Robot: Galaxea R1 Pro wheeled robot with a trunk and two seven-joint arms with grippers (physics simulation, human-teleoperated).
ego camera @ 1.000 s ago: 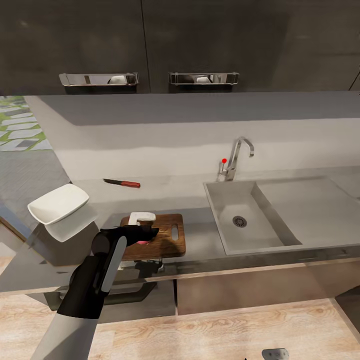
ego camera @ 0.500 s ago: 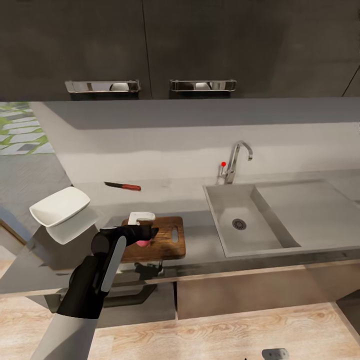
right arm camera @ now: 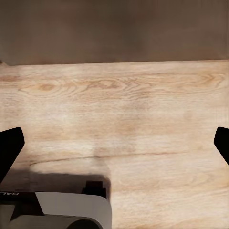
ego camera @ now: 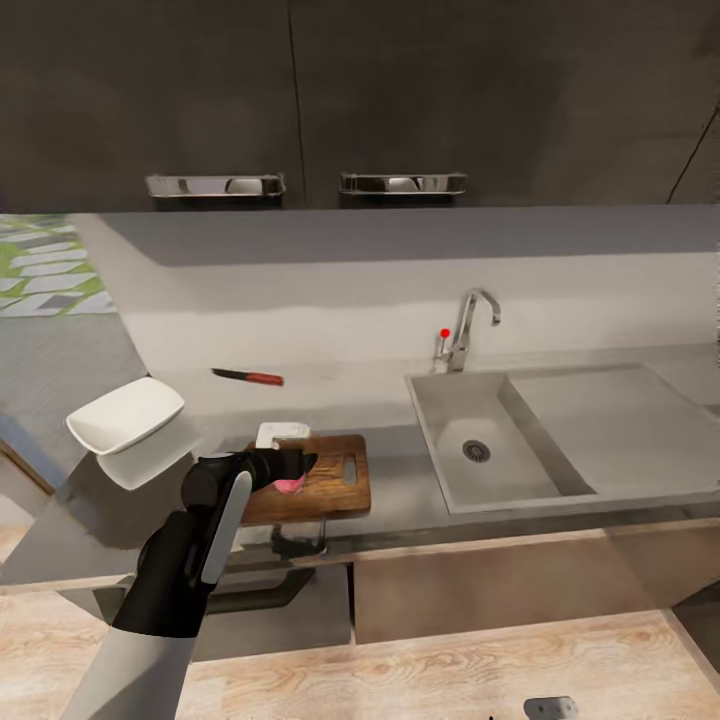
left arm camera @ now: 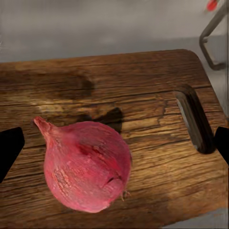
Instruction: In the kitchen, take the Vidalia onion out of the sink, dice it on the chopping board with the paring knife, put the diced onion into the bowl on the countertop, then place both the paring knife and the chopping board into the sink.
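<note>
The reddish-pink Vidalia onion (left arm camera: 86, 164) lies on its side on the brown chopping board (left arm camera: 152, 95), beside the slot handle hole. My left gripper (left arm camera: 116, 143) hovers just over it, open, with its dark fingertips (left arm camera: 9, 145) wide apart on either side and not touching it. From the head the onion (ego camera: 290, 486) peeks out under the left gripper (ego camera: 295, 466) on the board (ego camera: 340, 485). The paring knife (ego camera: 248, 376) lies on the countertop (ego camera: 390, 400) behind the board. The white bowl (ego camera: 125, 413) sits at the left. The sink (ego camera: 455, 415) is at the right. My right gripper (right arm camera: 114, 143) is open over wooden floor.
The small white shape at the board's far edge is part of my left gripper. The chrome tap (ego camera: 468, 325) with a red-tipped lever stands behind the basin, and a flat drainboard (ego camera: 610, 410) extends to its right. Dark wall cabinets hang above. A drawer stands shut under the board.
The head camera has shifted a little, so the whole picture has moved. My left gripper stays over the board with the onion under it.
</note>
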